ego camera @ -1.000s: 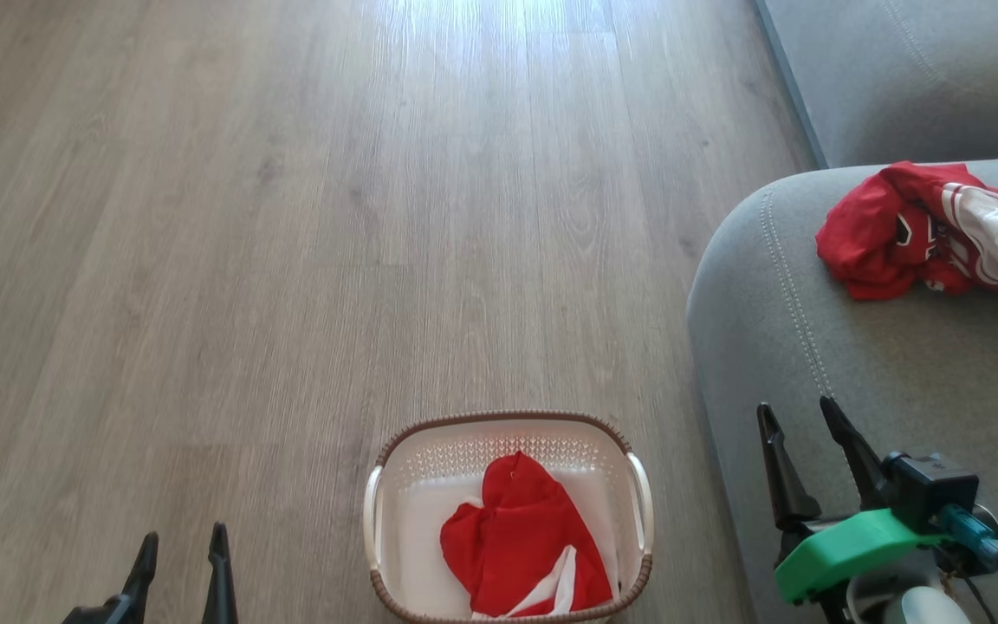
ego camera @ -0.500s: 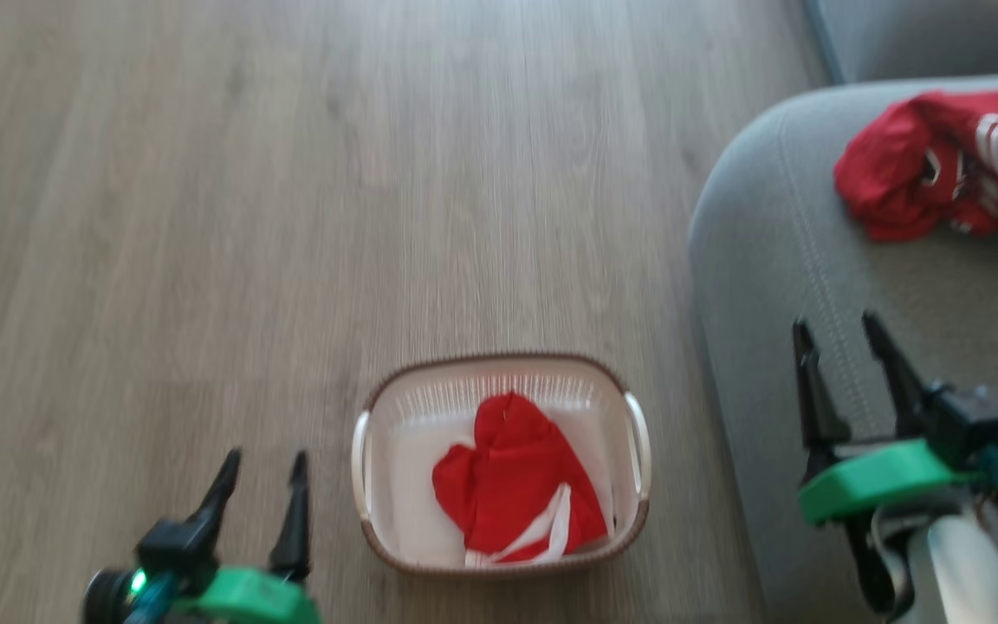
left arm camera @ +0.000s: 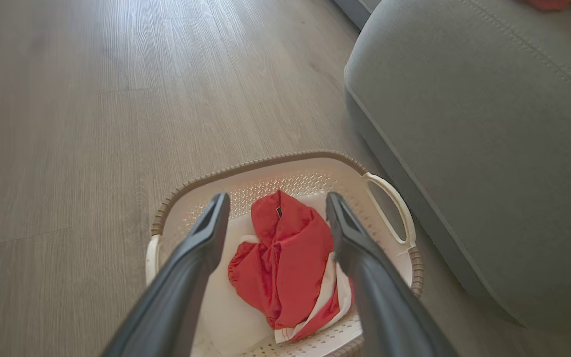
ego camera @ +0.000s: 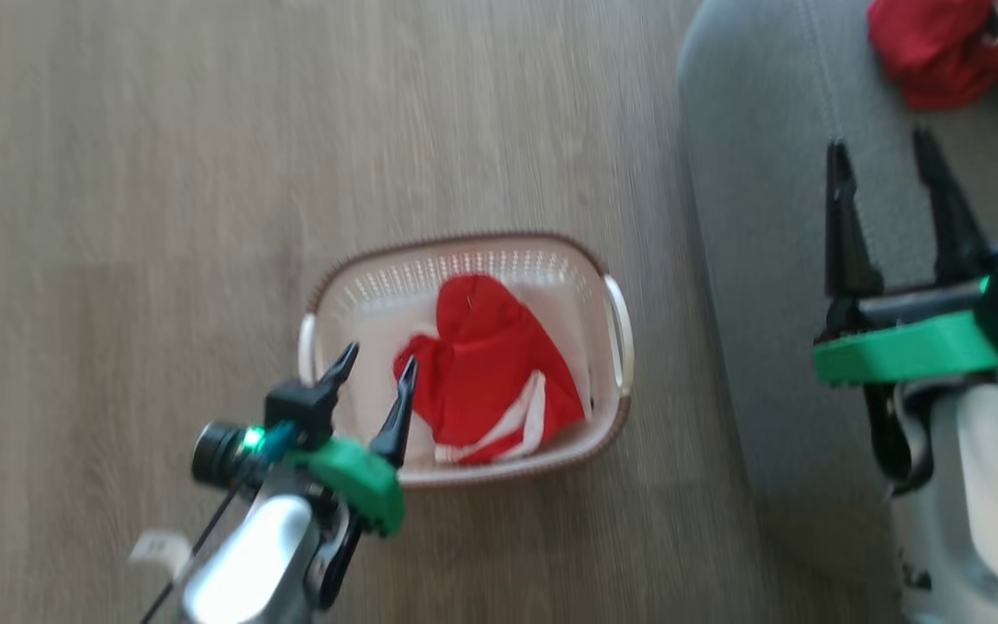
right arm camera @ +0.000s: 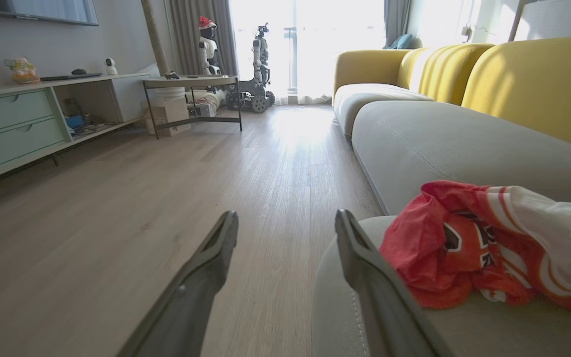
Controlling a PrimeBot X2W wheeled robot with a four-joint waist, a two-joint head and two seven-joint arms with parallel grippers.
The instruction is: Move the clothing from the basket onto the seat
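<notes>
One red garment lies in the basket, centre frame, and a second garment sits on the seat, upper right. The left gripper hangs released at the basket's lower-left edge. The right gripper is released over the seat. Wood floor lies open on the left.

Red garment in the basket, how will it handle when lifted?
Probably floppy: the red garment lies crumpled in soft folds, so it should drape from a pinch. Likely light, being thin fabric. Its loose white-striped end may drag over the basket rim.
</notes>
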